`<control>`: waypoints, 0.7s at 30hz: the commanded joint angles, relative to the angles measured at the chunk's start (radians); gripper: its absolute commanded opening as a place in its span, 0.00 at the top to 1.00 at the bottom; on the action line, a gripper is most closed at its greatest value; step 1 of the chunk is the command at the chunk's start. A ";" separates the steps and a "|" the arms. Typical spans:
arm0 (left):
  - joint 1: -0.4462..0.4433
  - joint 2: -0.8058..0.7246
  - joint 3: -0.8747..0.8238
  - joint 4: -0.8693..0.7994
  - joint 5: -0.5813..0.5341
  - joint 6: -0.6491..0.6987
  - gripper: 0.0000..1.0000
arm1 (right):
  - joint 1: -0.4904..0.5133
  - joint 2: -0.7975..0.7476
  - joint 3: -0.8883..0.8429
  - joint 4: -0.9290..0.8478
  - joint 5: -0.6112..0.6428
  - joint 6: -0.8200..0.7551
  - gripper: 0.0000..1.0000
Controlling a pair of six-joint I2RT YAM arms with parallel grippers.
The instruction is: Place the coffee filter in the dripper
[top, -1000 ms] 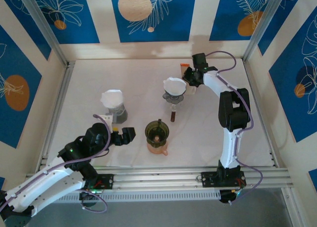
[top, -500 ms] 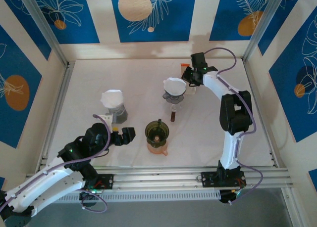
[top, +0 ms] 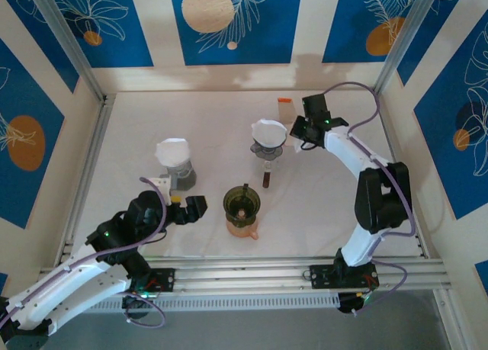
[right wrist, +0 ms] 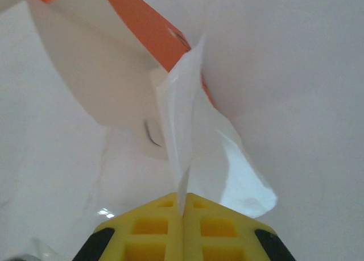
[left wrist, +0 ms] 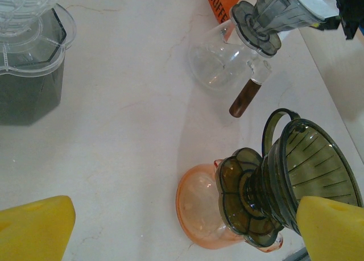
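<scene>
My right gripper (right wrist: 183, 201) is shut on the edge of a white paper coffee filter (right wrist: 190, 136), which stands up from its yellow fingers just in front of the orange filter pack (right wrist: 149, 29). From above, the right gripper (top: 300, 129) hovers right of a grey dripper (top: 268, 136) lined with white paper, and the orange pack (top: 284, 101) lies behind it. An empty dark green dripper (top: 242, 202) sits on an orange carafe (left wrist: 199, 207) at the table's middle. My left gripper (top: 191, 209) is open beside it, nothing between its fingers.
A clear dripper with a white filter (top: 174, 153) stands on a dark base at the left. A glass carafe with a brown handle (left wrist: 222, 65) carries the grey dripper. Aluminium rails frame the table; the right post (top: 396, 45) is close to my right arm.
My right gripper has pulled back from the orange pack toward the right and front with a filter pinched in it. The left arm has hardly moved.
</scene>
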 commanded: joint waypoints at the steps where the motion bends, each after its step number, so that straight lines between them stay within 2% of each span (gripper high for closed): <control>1: -0.005 -0.007 0.010 0.004 0.002 -0.017 0.00 | -0.015 -0.104 -0.060 -0.010 0.054 -0.016 1.00; 7: -0.006 -0.009 0.009 0.004 0.004 -0.022 0.00 | -0.016 -0.307 -0.213 -0.039 0.072 -0.020 1.00; 13: -0.006 -0.013 0.007 0.002 0.012 -0.027 0.00 | 0.008 -0.593 -0.370 -0.119 0.030 -0.003 1.00; 17: -0.005 -0.013 0.012 -0.010 0.016 -0.024 0.00 | 0.074 -0.777 -0.397 -0.238 -0.025 -0.009 1.00; 21: -0.006 -0.013 0.007 -0.004 0.029 -0.015 0.00 | 0.200 -0.911 -0.344 -0.359 -0.065 -0.011 1.00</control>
